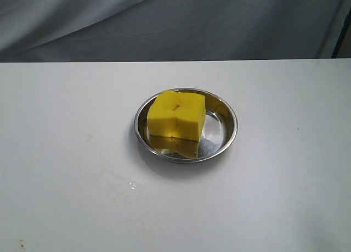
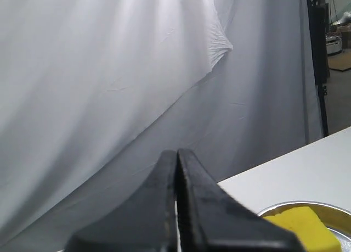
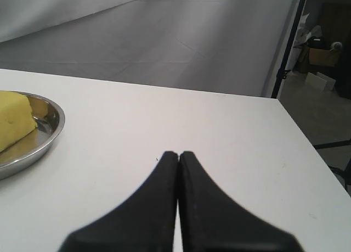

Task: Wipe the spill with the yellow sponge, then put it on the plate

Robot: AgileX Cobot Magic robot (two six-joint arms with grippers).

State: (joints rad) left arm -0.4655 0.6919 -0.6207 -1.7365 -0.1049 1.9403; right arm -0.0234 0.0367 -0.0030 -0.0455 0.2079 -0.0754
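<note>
The yellow sponge (image 1: 176, 115) lies inside the steel plate (image 1: 218, 135) at the middle of the white table, against the plate's far-left side, with its crease showing. Neither gripper appears in the exterior view. My left gripper (image 2: 176, 152) is shut and empty, held above the table, with the sponge (image 2: 307, 228) and the plate rim (image 2: 329, 205) off to one side. My right gripper (image 3: 178, 153) is also shut and empty over bare table, apart from the plate (image 3: 50, 126) and the sponge (image 3: 13, 120). No amber puddle shows; only a faint wet smear (image 1: 131, 185) lies in front of the plate.
A grey cloth backdrop (image 1: 175, 21) hangs behind the table's far edge. The table's right edge (image 3: 299, 131) drops to a floor with stands and boxes. A few small dark specks (image 1: 22, 244) mark the tabletop.
</note>
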